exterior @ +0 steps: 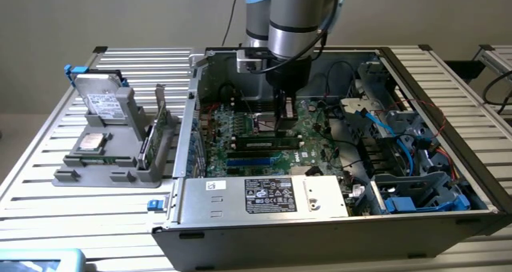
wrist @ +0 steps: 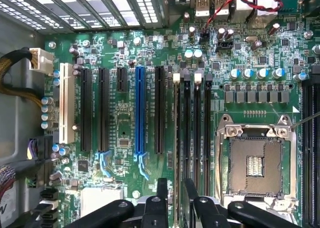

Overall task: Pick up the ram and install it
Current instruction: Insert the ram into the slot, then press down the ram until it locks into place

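The gripper [exterior: 284, 128] is hanging low over the middle of the motherboard [wrist: 120, 123], fingers [wrist: 162, 188] spread either side of the ram [wrist: 177, 138], which is standing edge-up in a slot beside the empty processor socket [wrist: 255, 165]. If the stick is sitting only half seated, a finger catching it risks tilting it or leaving one end unlatched.
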Robot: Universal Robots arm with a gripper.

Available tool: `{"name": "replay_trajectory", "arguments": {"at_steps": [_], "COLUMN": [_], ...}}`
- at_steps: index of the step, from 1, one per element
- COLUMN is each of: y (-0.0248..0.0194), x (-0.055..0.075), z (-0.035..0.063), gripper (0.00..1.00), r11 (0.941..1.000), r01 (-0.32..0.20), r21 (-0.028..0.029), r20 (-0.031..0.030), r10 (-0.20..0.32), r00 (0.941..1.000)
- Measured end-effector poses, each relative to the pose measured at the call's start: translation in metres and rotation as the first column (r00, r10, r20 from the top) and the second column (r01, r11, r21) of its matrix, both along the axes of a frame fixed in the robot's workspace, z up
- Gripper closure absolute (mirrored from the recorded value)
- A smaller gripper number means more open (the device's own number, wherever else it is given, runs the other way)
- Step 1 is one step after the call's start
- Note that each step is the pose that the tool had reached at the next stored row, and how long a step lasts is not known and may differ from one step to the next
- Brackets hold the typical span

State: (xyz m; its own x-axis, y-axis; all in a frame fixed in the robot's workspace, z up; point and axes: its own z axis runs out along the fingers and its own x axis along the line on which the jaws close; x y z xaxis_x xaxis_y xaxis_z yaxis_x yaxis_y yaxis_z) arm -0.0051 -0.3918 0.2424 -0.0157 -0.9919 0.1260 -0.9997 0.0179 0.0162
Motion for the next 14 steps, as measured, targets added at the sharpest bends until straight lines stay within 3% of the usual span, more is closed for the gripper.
{"name": "replay_trajectory", "arguments": {"at_steps": [5,14], "y": [-0.0032,-0.0034], "x": [0.0047,0.0049], "z": [0.0040,0.0040], "gripper": [0.73,0.73], "r11": [1.0000,1.0000], "r01": [0.000,-0.001], "r21": [0.0002,0.0000], "r20": [-0.0004,-0.0006], "r10": [0.000,0.001], "r00": [1.0000,1.0000]}}
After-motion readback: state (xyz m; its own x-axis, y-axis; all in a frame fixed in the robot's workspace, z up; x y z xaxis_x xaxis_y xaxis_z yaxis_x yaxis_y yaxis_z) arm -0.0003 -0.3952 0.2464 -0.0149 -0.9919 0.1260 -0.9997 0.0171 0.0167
